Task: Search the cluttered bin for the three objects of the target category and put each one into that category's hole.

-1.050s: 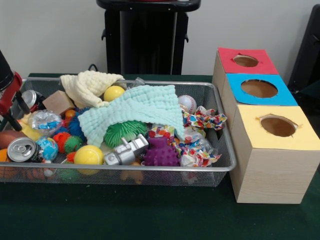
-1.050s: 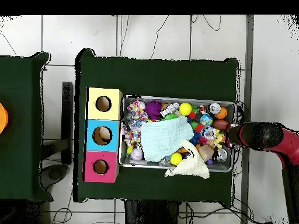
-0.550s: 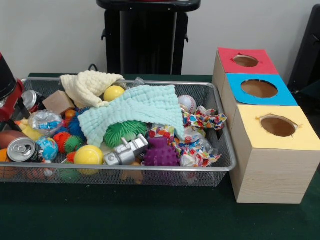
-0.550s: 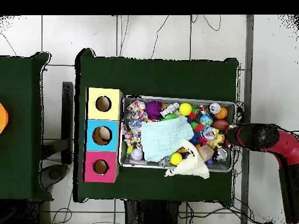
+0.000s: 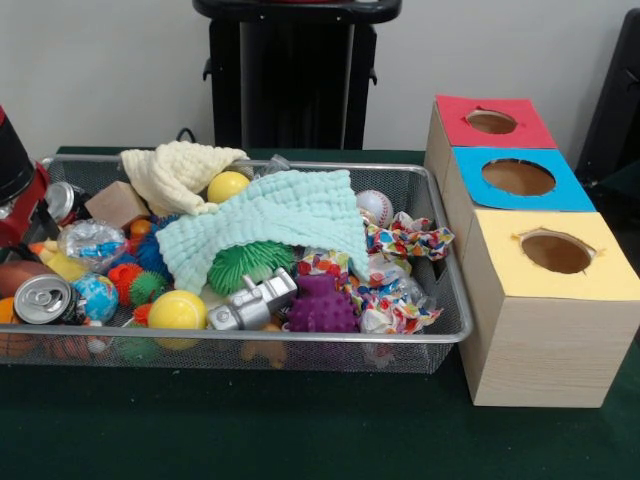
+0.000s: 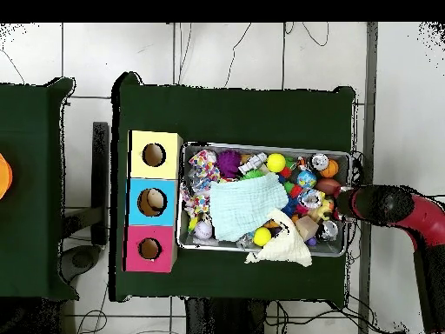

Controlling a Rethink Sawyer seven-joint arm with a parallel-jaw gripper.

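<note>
Search step, by the look of it; nothing lifted, nothing yet in a hole. Gripper low at the bin's end farthest from the boxes, at 9 o'clock in the front view, hanging over the yellow duck and the brown football. Jaws: cannot tell, hidden behind the red wrist and cut by the frame edge. In the overhead view the arm enters from 3 o'clock, reaching the wire bin at its rim.

Target category unnamed, so candidates only guessed: yellow balls, baseball, spiky purple ball. Much buried under the mint cloth and cream cloth.

Boxes at 3 o'clock in the front view: red hole, blue hole, yellow hole, all open and unobstructed.

Next, probably: settle on one item, descend cleanly, avoid snagging cloth or mesh, then carry across the whole bin.
</note>
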